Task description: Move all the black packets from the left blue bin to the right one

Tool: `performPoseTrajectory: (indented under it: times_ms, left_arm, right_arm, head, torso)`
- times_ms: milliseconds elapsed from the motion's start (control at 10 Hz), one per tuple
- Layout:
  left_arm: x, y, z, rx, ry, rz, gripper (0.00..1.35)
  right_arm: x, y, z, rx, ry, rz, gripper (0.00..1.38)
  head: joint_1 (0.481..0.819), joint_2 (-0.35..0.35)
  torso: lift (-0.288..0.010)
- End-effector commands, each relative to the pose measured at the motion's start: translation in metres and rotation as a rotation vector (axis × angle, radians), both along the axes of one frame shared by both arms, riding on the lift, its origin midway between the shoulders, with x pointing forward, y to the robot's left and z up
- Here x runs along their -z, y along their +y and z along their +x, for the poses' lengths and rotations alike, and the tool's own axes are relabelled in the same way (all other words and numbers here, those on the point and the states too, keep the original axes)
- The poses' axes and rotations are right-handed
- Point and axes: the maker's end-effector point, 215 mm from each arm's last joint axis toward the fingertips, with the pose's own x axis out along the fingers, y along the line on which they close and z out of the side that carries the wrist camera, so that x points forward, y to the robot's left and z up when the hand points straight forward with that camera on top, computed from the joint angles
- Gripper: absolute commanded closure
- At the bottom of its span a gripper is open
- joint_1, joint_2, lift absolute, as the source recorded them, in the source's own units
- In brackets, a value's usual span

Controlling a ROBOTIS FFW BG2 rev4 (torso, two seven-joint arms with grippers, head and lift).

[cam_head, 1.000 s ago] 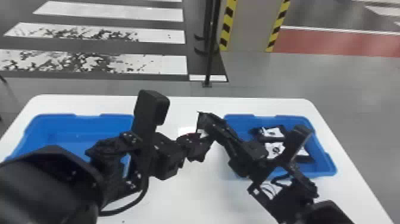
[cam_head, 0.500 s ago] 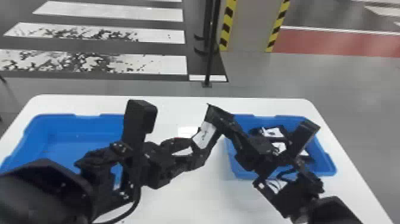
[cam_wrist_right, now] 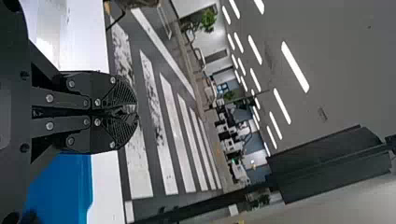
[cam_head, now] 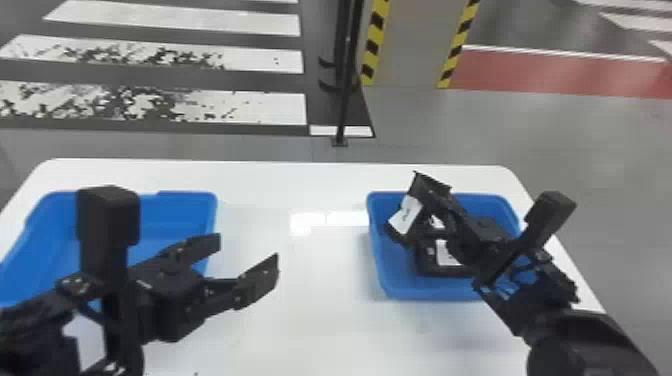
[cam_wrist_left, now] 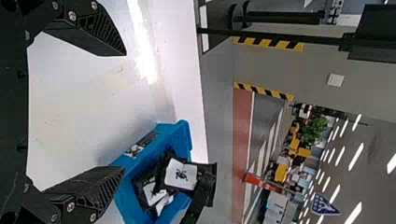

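Note:
My right gripper [cam_head: 423, 188] is shut on a black packet [cam_head: 396, 233] with a white label, which hangs tilted over the left side of the right blue bin [cam_head: 378, 270]. Other black packets [cam_head: 425, 265] lie inside that bin. In the right wrist view, the right gripper [cam_wrist_right: 135, 112] has its fingertips pressed together. My left gripper [cam_head: 249, 250] stands open over the table beside the left blue bin [cam_head: 207, 205], partly hidden by the left arm. The left wrist view has the left gripper [cam_wrist_left: 124, 111] with its fingers wide apart, and the held packet [cam_wrist_left: 180, 175] farther off.
Between the bins lies the white table [cam_head: 320, 260]. A black pole [cam_head: 345, 100] stands on the floor beyond its far edge. The right forearm [cam_head: 580, 330] crosses the table's right edge.
The packet, earlier between both grippers over the middle, has moved right with my right gripper to above the right bin. My left gripper has come off it, opened and drawn back left.

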Motion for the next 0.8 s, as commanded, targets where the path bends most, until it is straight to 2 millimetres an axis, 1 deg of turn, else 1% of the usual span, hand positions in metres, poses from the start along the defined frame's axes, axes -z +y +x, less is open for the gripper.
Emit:
performPoseTrajectory:
  times_ms: [0, 100, 200, 300, 400, 500, 600, 700]
  left_arm:
    - [-0.008, 0.024, -0.002, -0.057, -0.022, -0.007, 0.17]
    - [-0.016, 0.034, -0.003, -0.079, -0.052, -0.014, 0.17]
    - [-0.024, 0.048, 0.000, -0.114, -0.089, -0.032, 0.17]
    - [-0.029, 0.069, 0.000, -0.159, -0.117, -0.037, 0.17]
    - [-0.030, 0.091, 0.000, -0.201, -0.137, -0.028, 0.17]
    - [-0.039, 0.111, 0.000, -0.245, -0.182, -0.025, 0.17]
    - [-0.042, 0.131, -0.003, -0.284, -0.210, -0.004, 0.17]
    - [-0.037, 0.148, -0.009, -0.313, -0.216, 0.027, 0.17]
  right_arm:
    - [0.019, -0.061, 0.018, 0.103, 0.031, -0.081, 1.28]
    - [0.032, -0.086, 0.023, 0.145, 0.060, -0.081, 1.15]
    - [0.038, -0.097, 0.021, 0.167, 0.071, -0.094, 0.80]
    - [0.039, -0.096, 0.012, 0.169, 0.069, -0.106, 0.38]
    - [0.032, -0.094, -0.004, 0.171, 0.054, -0.126, 0.11]
    - [0.015, -0.097, -0.032, 0.191, 0.023, -0.182, 0.10]
    - [-0.003, -0.084, -0.060, 0.183, -0.011, -0.200, 0.13]
    - [-0.021, -0.067, -0.086, 0.165, -0.040, -0.227, 0.13]
  head:
    - [0.695, -0.157]
    - [0.695, -0.186]
    - [0.695, -0.210]
    - [0.695, -0.217]
    - [0.695, -0.216]
    - [0.695, -0.194]
    - [0.695, -0.174]
    - [0.695, -0.149]
  torso:
    - [-0.140]
    - [-0.140]
    - [-0.140]
    - [-0.140]
    - [-0.140]
    - [-0.140]
    - [-0.140]
    - [-0.140]
